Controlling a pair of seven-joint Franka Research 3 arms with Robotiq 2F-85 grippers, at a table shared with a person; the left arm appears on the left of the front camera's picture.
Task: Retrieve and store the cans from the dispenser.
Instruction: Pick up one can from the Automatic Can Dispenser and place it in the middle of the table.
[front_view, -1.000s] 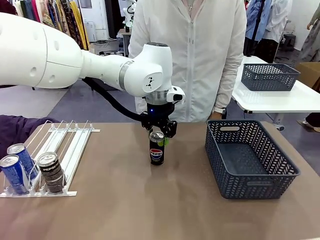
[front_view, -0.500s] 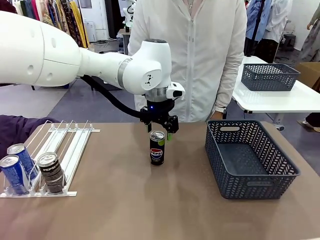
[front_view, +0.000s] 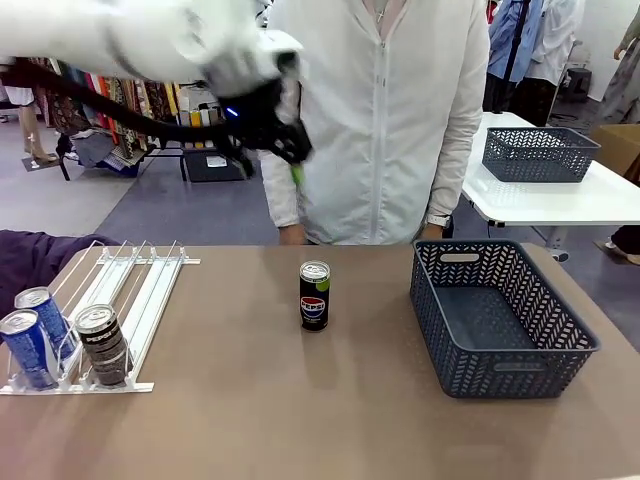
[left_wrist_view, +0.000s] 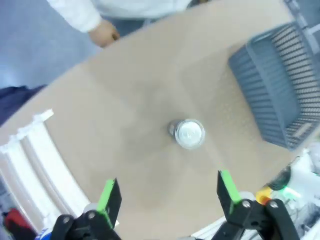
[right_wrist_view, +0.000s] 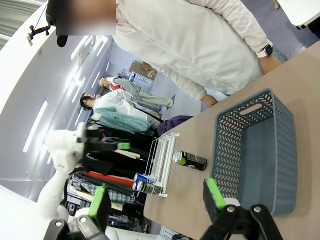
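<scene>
Tabletop (front_view: 250, 400) keeps Pepsi can (front_view: 314, 296); left jaws risen clear, open.

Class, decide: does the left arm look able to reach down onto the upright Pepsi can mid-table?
Probably yes. The left gripper hangs above the Pepsi can with jaws open, and bare table surrounds the can; the grey basket and the dispenser stand well aside.

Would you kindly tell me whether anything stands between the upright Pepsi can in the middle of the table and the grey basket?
Nothing visible does. Only bare table lies between the Pepsi can and the grey basket. The basket's own near wall is the one thing the can would have to be lifted over.
</scene>
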